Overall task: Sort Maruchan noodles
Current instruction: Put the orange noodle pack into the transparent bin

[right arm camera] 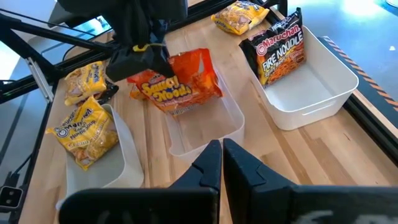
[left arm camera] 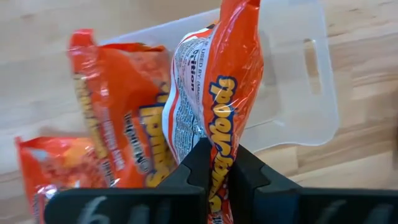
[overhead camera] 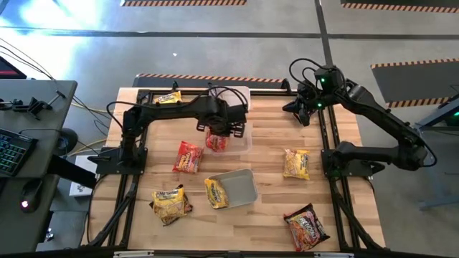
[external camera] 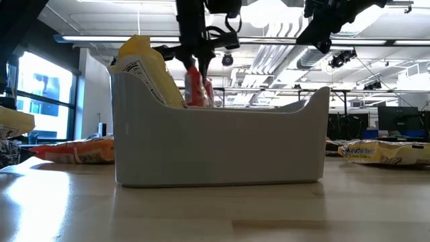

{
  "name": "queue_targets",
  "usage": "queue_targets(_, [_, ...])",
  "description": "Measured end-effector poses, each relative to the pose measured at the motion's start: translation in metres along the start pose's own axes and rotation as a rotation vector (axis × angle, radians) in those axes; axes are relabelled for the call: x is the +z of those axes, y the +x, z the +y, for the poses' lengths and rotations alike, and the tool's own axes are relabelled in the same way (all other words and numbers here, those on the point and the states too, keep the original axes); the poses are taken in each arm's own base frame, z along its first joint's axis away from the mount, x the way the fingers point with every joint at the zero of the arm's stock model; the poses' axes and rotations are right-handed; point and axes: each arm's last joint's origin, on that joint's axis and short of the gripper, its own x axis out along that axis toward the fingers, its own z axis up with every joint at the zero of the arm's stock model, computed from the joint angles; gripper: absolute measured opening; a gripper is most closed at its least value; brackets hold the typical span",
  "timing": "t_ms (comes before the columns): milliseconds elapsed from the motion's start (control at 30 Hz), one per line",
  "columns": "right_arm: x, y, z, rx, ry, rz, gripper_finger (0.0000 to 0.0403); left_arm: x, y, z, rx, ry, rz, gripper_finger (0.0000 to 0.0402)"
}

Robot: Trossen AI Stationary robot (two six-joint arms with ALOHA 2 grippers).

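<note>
My left gripper [overhead camera: 217, 130] points down over a clear tub [overhead camera: 240, 140] at the table's middle and is shut on a red-orange Maruchan noodles packet [left arm camera: 217, 93]. A second red-orange packet [left arm camera: 118, 124] appears to lie in the same tub, and a third [overhead camera: 188, 156] lies flat on the table to its left. My right gripper [right arm camera: 221, 163] is shut on nothing, raised over the far right of the table [overhead camera: 301, 107]. My left gripper pinches the red-orange packet's upper edge [left arm camera: 219, 163] between its two fingers [left arm camera: 198, 163], coming from above and pointing down. The packet hangs edge-on below the fingers, with its lower end [left arm camera: 239, 15] over the clear tub. Whether that end touches the tub's floor does not show.
A grey tub [overhead camera: 242, 188] near the front holds a yellow packet [overhead camera: 216, 192]. A white tub [right arm camera: 311, 81] at the far side holds a dark Fire Noodle packet [right arm camera: 280, 53]. Loose packets lie on the table: yellow ones [overhead camera: 170, 204], [overhead camera: 296, 163], [overhead camera: 168, 97] and a dark red one [overhead camera: 306, 226].
</note>
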Motion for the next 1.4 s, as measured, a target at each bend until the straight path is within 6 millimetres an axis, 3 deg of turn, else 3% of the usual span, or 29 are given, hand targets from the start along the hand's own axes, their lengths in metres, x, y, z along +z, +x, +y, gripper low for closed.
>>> queue_targets(633, [0.000,0.000,0.000,0.000,-0.009,0.000,0.0000,-0.001,0.012,-0.002,0.039,-0.044,0.008,0.0015])
queue_targets(900, [0.000,0.000,0.000,0.000,-0.009,0.000,0.0000,-0.006,0.028,0.002,0.062,-0.065,0.047,0.0015])
queue_targets(1400, [0.000,0.000,0.000,-0.003,-0.024,0.000,0.0000,-0.004,0.028,0.004,0.085,-0.103,0.005,0.0024])
